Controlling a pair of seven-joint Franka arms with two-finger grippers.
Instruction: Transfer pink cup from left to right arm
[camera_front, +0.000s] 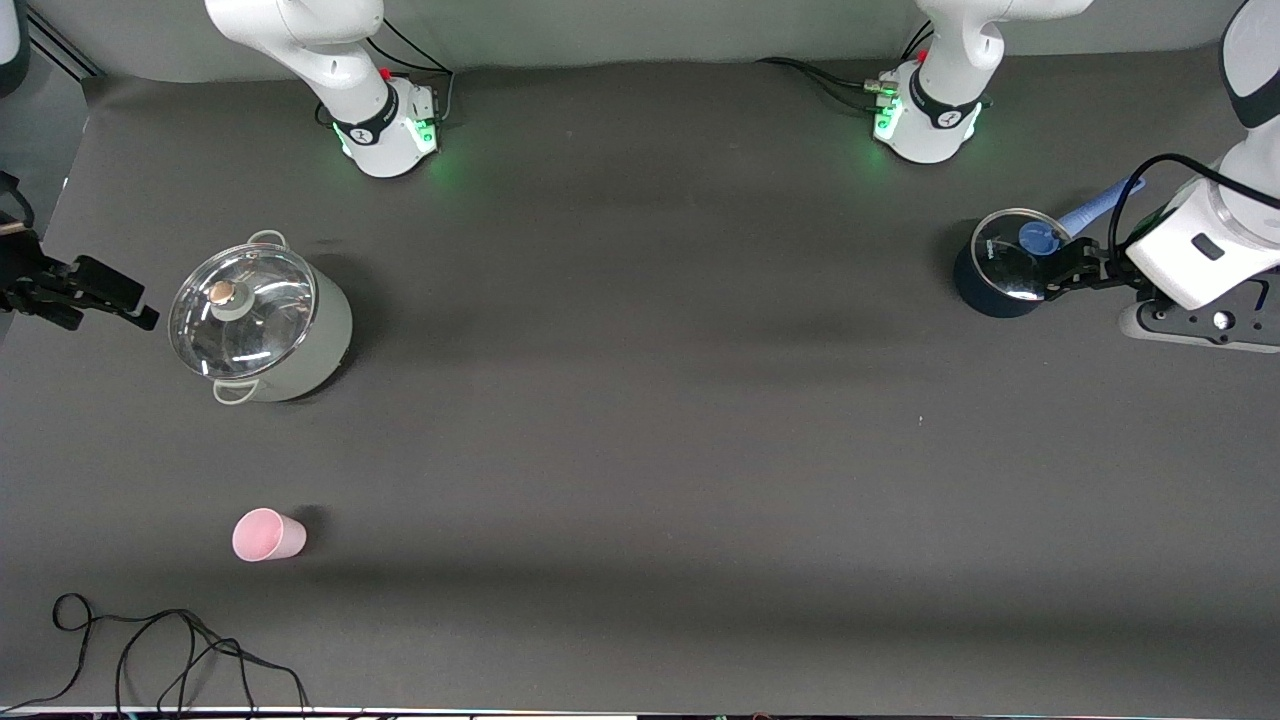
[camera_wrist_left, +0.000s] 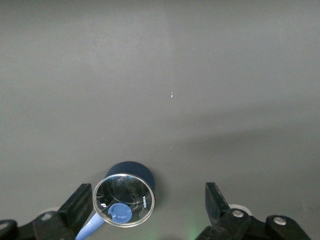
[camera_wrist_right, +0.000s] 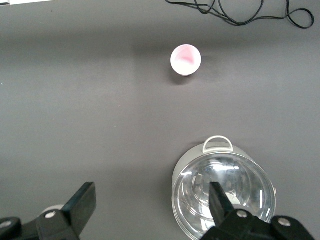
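Note:
The pink cup (camera_front: 268, 535) stands upright and alone on the dark table, mouth up, toward the right arm's end and nearer the front camera than the grey pot. It also shows in the right wrist view (camera_wrist_right: 186, 60). No gripper holds it. My right gripper (camera_front: 110, 300) (camera_wrist_right: 152, 202) is open and empty, up beside the grey lidded pot (camera_front: 258, 325) at the table's end. My left gripper (camera_front: 1065, 272) (camera_wrist_left: 149, 205) is open and empty, up by the small dark blue pot (camera_front: 1005, 270) at the left arm's end.
The grey pot (camera_wrist_right: 225, 195) has a glass lid and two loop handles. The dark blue pot (camera_wrist_left: 130, 197) has a glass lid with a blue knob and a blue handle. A loose black cable (camera_front: 180, 650) lies by the table's front edge, near the cup.

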